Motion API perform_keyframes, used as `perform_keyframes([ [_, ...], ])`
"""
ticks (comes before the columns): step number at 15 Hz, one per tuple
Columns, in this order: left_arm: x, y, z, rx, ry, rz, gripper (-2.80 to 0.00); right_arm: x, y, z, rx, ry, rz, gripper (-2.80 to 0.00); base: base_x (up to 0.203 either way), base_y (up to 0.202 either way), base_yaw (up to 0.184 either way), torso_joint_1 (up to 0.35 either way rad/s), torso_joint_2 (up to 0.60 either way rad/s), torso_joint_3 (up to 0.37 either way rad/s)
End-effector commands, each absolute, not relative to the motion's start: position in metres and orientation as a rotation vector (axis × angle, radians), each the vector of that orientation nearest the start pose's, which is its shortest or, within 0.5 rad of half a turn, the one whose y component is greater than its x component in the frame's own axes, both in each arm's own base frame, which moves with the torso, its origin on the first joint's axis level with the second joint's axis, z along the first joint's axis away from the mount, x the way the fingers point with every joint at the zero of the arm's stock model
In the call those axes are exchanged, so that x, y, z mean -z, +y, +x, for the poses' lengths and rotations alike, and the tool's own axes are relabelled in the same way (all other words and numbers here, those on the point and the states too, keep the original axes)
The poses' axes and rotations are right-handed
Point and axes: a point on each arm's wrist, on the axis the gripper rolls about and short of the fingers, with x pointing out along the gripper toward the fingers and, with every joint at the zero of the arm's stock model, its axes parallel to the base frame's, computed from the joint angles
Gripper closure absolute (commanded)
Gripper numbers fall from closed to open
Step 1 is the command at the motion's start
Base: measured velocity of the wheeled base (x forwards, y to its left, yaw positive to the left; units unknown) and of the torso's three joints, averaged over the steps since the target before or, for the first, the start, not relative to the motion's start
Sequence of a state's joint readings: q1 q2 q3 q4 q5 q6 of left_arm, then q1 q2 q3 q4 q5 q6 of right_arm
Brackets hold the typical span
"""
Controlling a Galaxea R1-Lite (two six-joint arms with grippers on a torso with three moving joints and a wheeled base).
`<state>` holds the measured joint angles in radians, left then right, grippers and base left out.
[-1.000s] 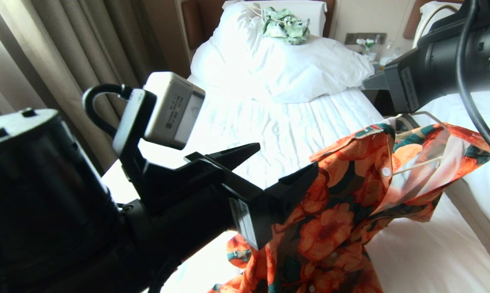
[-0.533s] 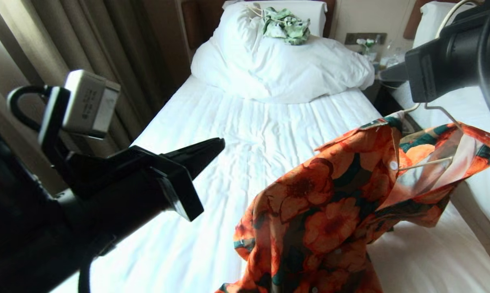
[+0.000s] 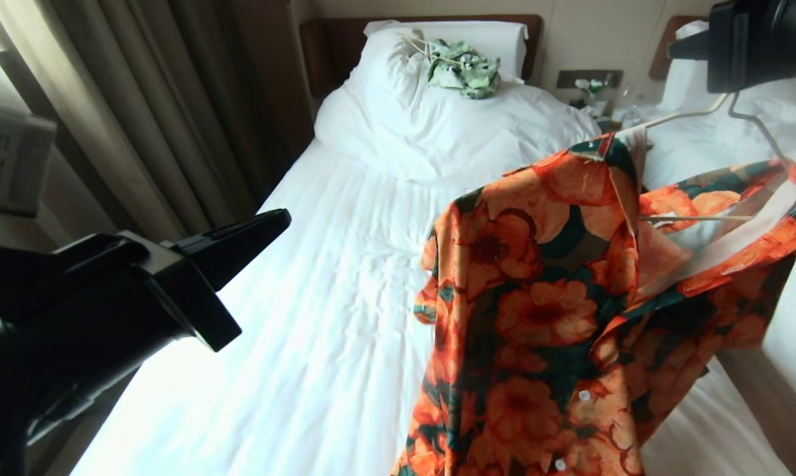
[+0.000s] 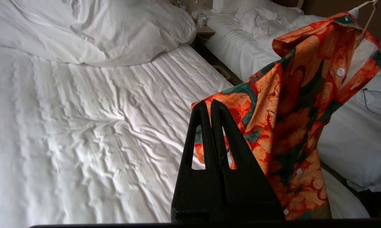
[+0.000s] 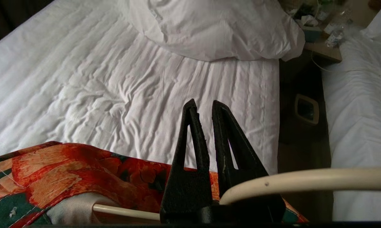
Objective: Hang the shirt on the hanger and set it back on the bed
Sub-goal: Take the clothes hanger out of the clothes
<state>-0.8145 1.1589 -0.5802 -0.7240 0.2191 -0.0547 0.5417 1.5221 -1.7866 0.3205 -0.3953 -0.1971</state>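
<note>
Left gripper [image 3: 266,228] sits low on the robot's left over the near bed edge, jaws pressed together, empty, apart from the shirt. Shirt [image 3: 537,311] hangs in the air above the right half of the bed [image 3: 318,317], draped on a cream hanger [image 3: 695,217], collar open, hem dropping out of view. Right gripper [image 5: 203,106] is high on the right, jaws narrow, clamped on the hanger's hook. Farther back: bunched duvet [image 3: 437,132], small green-and-white garment [image 3: 464,66] on it, pillow [image 3: 497,33], brown headboard [image 3: 332,46]. Curtains [image 3: 140,112] on the left, second bed [image 4: 257,38] on the right.
</note>
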Motion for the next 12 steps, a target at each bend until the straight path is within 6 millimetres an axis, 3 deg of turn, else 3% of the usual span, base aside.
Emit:
perform_keyframes([
  [1,-0.257,-0.116,0.118,0.59,-0.118,-0.129,0.0,-0.415,0.113,0.207,-0.144,0.011,-0.219,0.0,0.0,0.0,0.0,0.145,-0.51,-0.37],
  [12,-0.256,-0.109,0.115,0.572,-0.124,-0.132,0.0,-0.436,0.114,0.209,-0.106,-0.2,-0.234,0.0,0.0,0.0,0.0,0.199,-0.57,-0.369],
])
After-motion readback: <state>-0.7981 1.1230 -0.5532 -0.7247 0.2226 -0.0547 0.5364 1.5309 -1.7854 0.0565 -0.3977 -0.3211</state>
